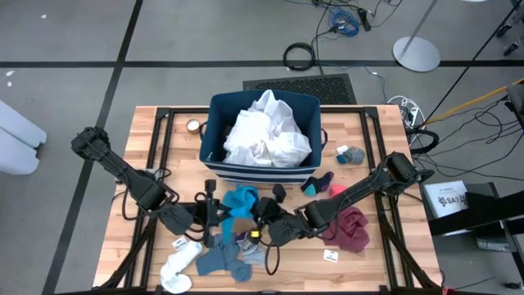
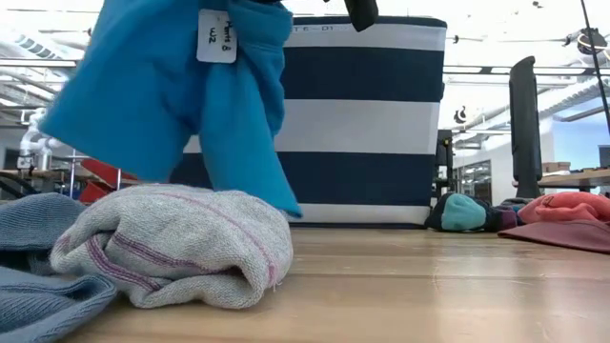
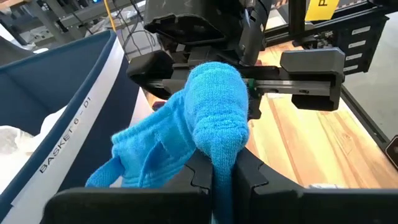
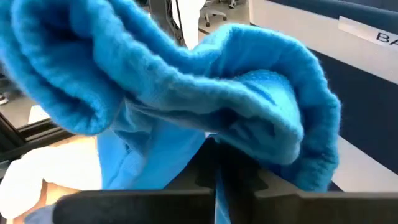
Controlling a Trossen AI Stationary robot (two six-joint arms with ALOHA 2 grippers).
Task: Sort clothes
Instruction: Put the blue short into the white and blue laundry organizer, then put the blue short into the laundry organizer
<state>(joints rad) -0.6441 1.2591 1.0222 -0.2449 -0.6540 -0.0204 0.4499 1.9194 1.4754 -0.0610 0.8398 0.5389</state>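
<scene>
A teal-blue garment (image 1: 242, 200) with a white tag (image 2: 216, 35) hangs lifted in front of the navy striped bin (image 1: 214, 156), between my two grippers. My left gripper (image 1: 219, 213) and my right gripper (image 1: 260, 216) are both shut on it and face each other. In the low view the garment (image 2: 162, 95) hangs over a grey-white sock with pink stripes (image 2: 181, 243) that lies on the table. White clothes (image 1: 266, 135) fill the bin. A maroon piece (image 1: 352, 229) lies at the right. My left gripper pinches a bunched fold of the teal-blue garment (image 3: 219, 140) between its two fingers, coming level from the table's left. The cloth rises past the fingertips (image 3: 245, 174) and hangs slack. My right gripper pinches another fold of the same garment (image 4: 249, 134) between its shut fingers, coming level from the table's right. The cloth drapes over the fingers (image 4: 205, 171) and hides the place of contact.
Grey-blue pieces (image 1: 221, 258) and white socks (image 1: 176, 269) lie near the front left. Teal and pink socks (image 1: 318, 182) and a grey-blue sock (image 1: 350, 154) lie right of the bin. A tape roll (image 1: 194, 125) sits at the far left.
</scene>
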